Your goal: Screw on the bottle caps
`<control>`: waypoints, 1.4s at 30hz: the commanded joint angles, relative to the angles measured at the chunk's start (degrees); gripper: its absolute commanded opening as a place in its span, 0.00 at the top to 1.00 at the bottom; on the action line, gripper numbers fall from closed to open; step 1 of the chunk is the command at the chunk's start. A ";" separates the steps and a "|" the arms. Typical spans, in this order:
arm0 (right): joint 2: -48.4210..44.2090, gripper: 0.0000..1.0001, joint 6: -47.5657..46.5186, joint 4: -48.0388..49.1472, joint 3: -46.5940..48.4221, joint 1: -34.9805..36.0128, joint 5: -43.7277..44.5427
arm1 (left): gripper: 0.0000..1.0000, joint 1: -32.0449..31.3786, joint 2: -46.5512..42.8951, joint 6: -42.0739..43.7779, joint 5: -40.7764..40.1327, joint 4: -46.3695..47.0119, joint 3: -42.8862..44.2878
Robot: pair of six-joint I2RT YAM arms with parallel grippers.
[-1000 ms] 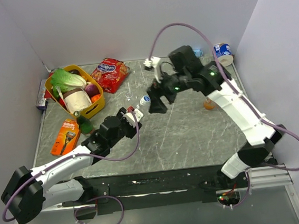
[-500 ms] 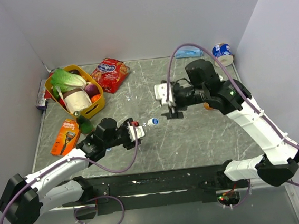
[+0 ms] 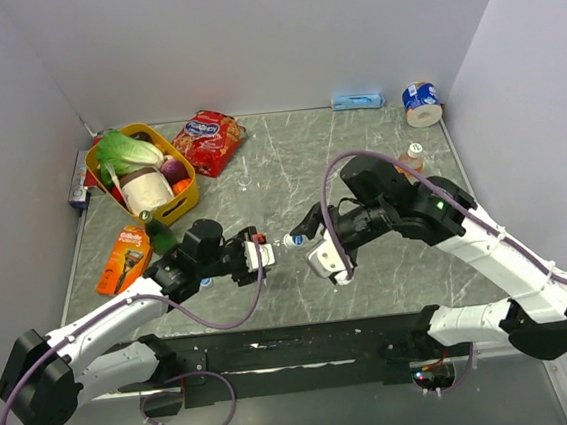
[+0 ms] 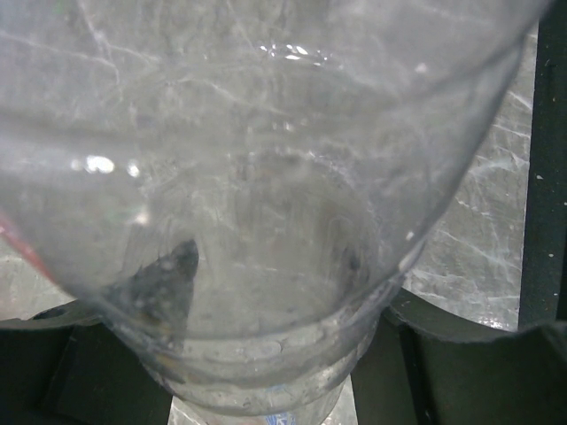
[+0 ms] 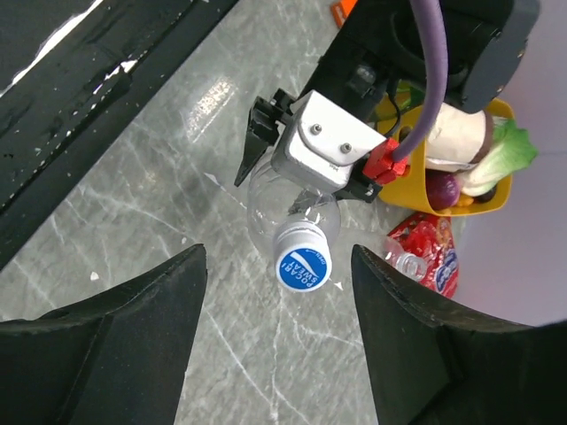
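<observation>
Left tool (image 3: pixel 263 251) grips bottle (image 4: pixel 266 177); right tool (image 5: pixel 275 255) brackets cap (image 5: pixel 303 267), untouching.

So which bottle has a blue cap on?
The colourless see-through plastic bottle clamped in the left gripper, blue screw cap on top; the small orange drink bottle by the right arm has none.
</observation>
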 commanded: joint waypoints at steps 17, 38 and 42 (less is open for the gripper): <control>3.74 0.53 3.29 6.33 -0.50 1.24 3.61 | 0.99 0.27 -0.24 3.42 2.87 0.45 3.66; 32.93 1.00 72.09 -5.11 22.10 -10.16 3.18 | 0.99 -1.40 2.21 -17.59 -28.15 18.73 6.83; 36.79 1.00 83.16 -6.50 21.21 -15.89 -9.63 | 0.99 -1.66 4.41 -14.43 -34.39 17.60 7.62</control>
